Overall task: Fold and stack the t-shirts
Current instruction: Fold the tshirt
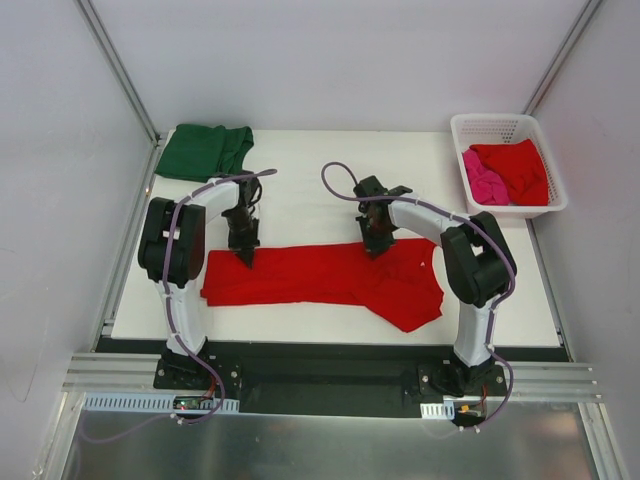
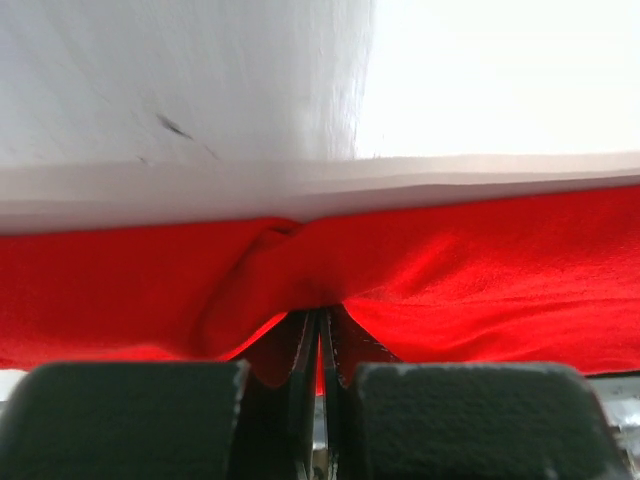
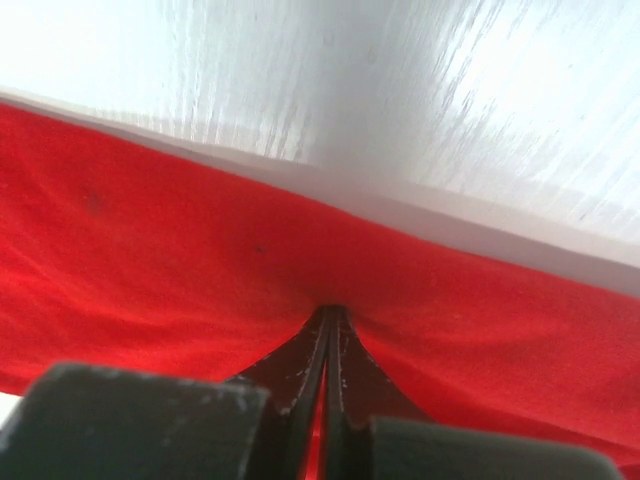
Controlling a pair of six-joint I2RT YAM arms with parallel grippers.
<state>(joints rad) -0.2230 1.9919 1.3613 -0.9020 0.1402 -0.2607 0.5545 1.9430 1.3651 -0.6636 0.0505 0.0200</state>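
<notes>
A bright red t-shirt [image 1: 320, 277] lies folded lengthwise across the front of the white table [image 1: 300, 205]. My left gripper [image 1: 245, 252] is shut on its far edge near the left end; in the left wrist view the red t-shirt [image 2: 480, 270] bunches into the closed left gripper [image 2: 322, 318]. My right gripper [image 1: 376, 246] is shut on the same far edge further right, and the cloth [image 3: 150, 260] puckers into that right gripper [image 3: 330, 312]. A folded dark green t-shirt [image 1: 205, 151] rests at the back left.
A white lattice basket [image 1: 505, 125] at the back right holds another red tee [image 1: 518, 167] and a pink one [image 1: 484, 180]. Grey walls and metal posts close in the table on both sides and behind. A metal rail runs along the near edge.
</notes>
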